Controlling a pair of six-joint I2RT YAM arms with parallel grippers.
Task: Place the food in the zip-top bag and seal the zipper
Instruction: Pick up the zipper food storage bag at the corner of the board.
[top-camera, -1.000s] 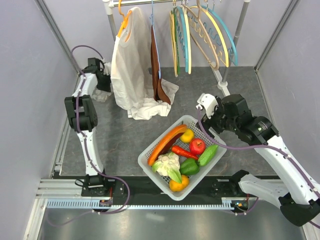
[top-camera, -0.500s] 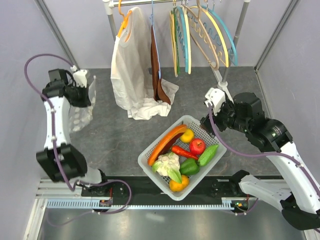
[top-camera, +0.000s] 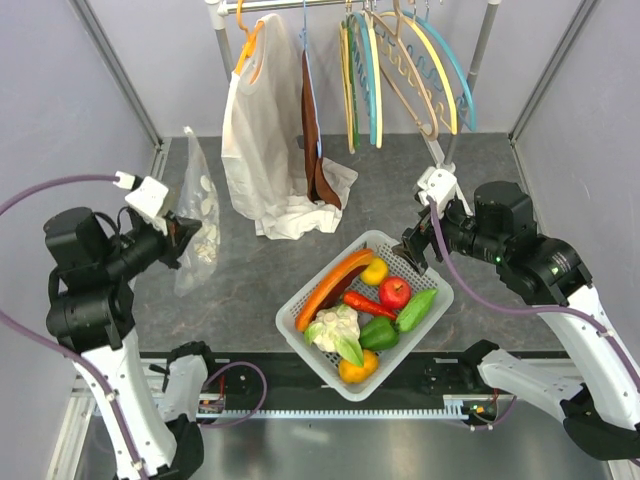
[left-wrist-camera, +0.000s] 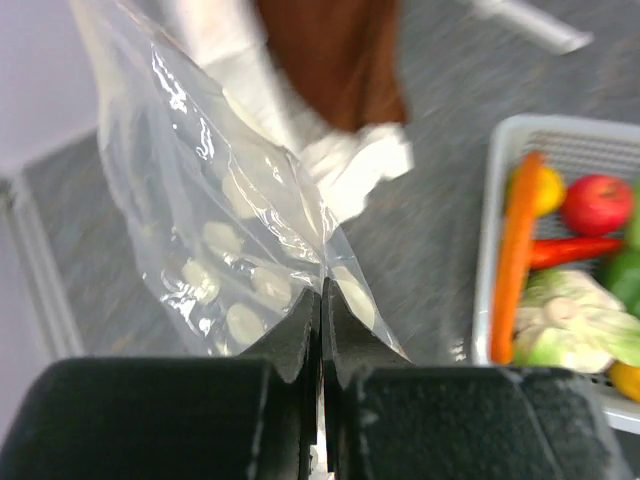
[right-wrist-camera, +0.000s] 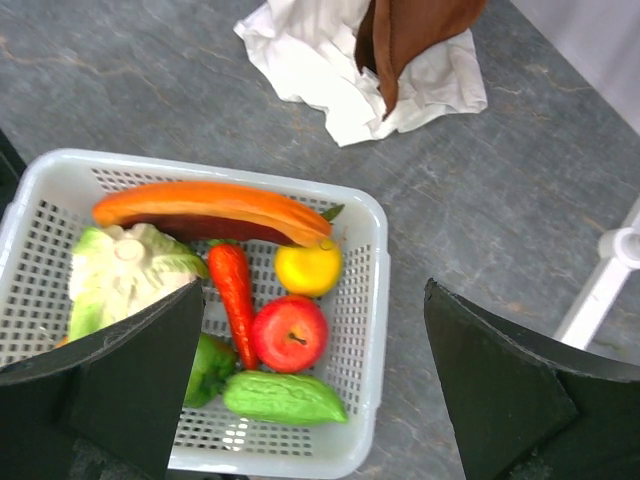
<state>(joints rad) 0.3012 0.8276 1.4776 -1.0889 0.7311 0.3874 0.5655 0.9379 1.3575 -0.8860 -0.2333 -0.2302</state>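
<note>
The left gripper (top-camera: 182, 236) is seen at the left side of the table (top-camera: 250, 285), raised above it, with its jaws pressed together on a fold of the zip-top bag (top-camera: 197, 215). In the left wrist view the two fingers (left-wrist-camera: 296, 335) are closed on the thin clear film of the bag, which spreads up and away from them, crumpled, with its white dots showing. The zipper cannot be made out in any view, and whether the mouth is open or sealed cannot be told.

The right gripper (top-camera: 412, 250) is held above the far right edge of the white lattice basket (top-camera: 300, 345), with its jaws spread wide apart and nothing between them. In the right wrist view the basket is seen below and between the dark fingers (right-wrist-camera: 130, 370), which touch nothing.

All the food is found in the basket, well apart from the bag. The long orange piece (top-camera: 330, 280) is laid along the far left wall, and the yellow pepper (top-camera: 375, 270) lies at its far end. The red apple (top-camera: 394, 292) is set just beside the red chili (top-camera: 368, 304), with the green cucumber (top-camera: 415, 310) along the right wall. The green pepper (top-camera: 378, 333) and the cauliflower (top-camera: 335, 328) are placed nearer the arms, and the orange pepper (top-camera: 355, 370) is lodged in the near corner.

Behind the table, a white garment (top-camera: 260, 130), a brown garment (top-camera: 315, 130) and coloured hangers (top-camera: 400, 70) are hung from a rail.
</note>
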